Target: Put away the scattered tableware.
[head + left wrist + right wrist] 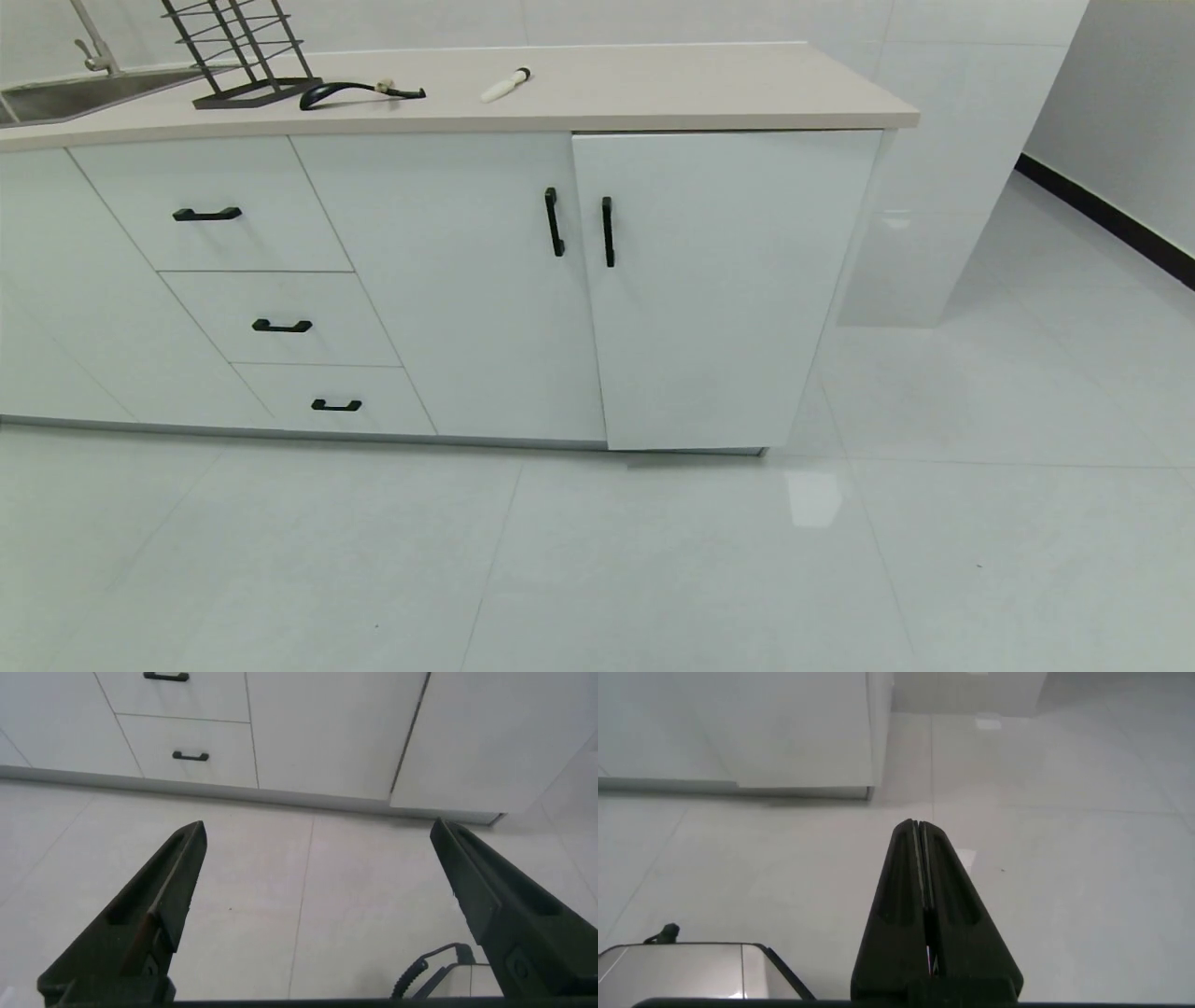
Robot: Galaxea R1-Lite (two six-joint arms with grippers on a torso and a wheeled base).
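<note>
The left end effector (318, 919) is hanging low over the floor (653, 560). Its two fingers (177, 896) are spreading wide apart. It is holding nothing and touching nothing. The right end effector (921, 835) is also hanging over the floor. Its fingers are pressing tight together, with nothing between them.

The tableware is lying up on the table (709, 84), far from both end effectors. A big black spoon (359, 91) is lying flat just beside the foot of a black wire rack (245, 51). A small white tool (505, 85) with a black end is lying a little way to the right of the spoon, out in the open. Both are sitting back from the front edge of the table. A sink (84, 95) is sitting at the table's left end.

Under the table, three drawers (280, 322) with black handles are stacking one over the other. Next to them, two white doors (579, 280) are meeting in the middle, and the right door is sticking out a little. The right end of the table is stopping near a white wall (934, 187), with open floor running past it.
</note>
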